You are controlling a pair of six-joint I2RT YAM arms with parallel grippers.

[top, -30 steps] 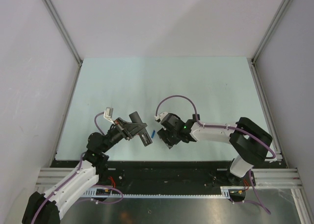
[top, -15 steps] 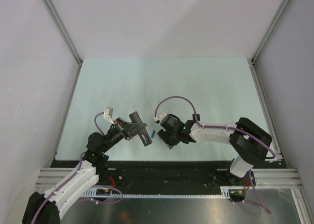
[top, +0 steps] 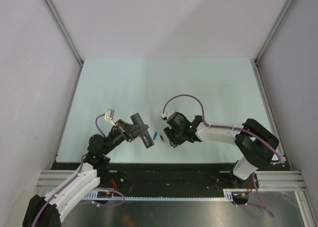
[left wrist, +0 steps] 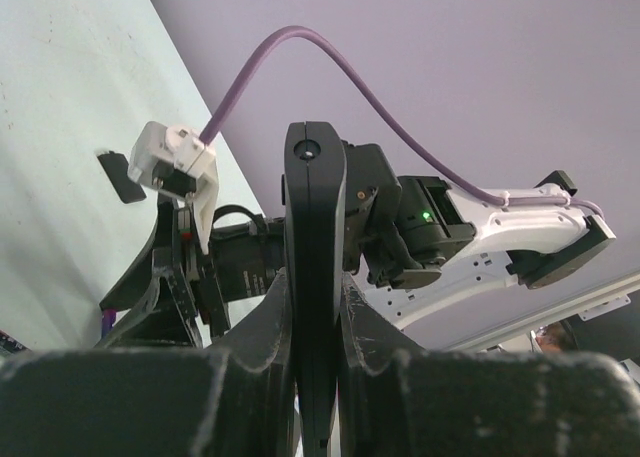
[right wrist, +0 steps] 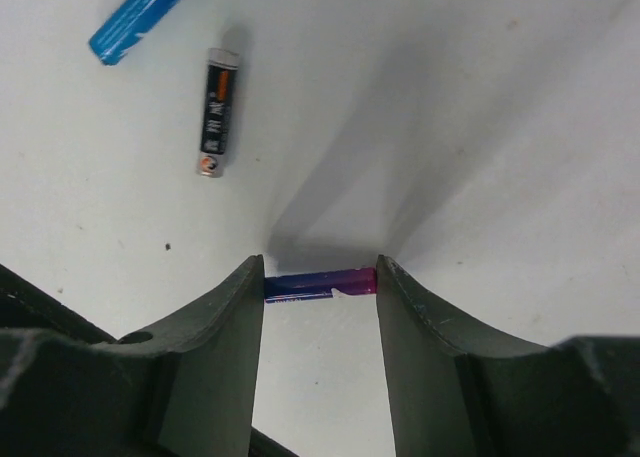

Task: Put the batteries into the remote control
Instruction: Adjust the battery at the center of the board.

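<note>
R gripper [right wrist: 320,277]: closed onto purple-blue battery [right wrist: 320,283], which is pinched end to end betw. both fingers, low centre of R wrist view. Whether it's lifted off the bench [right wrist: 480,97] can't be told.
Black battery [right wrist: 214,112]: laid flat on bench, upper left of R wrist view, apart from R gripper.
Blue battery [right wrist: 140,17]: top-left corner, near black one, not touching.
L gripper [left wrist: 315,322]: pressed onto remote control [left wrist: 315,217], held edge-on, centre of L wrist view.
Top view: remote seen lower centre; both loose batteries betw. the two grippers.

Battery [right wrist: 320,282] between fingers [right wrist: 215,357]; two batteries [right wrist: 213,112] beside.
</note>
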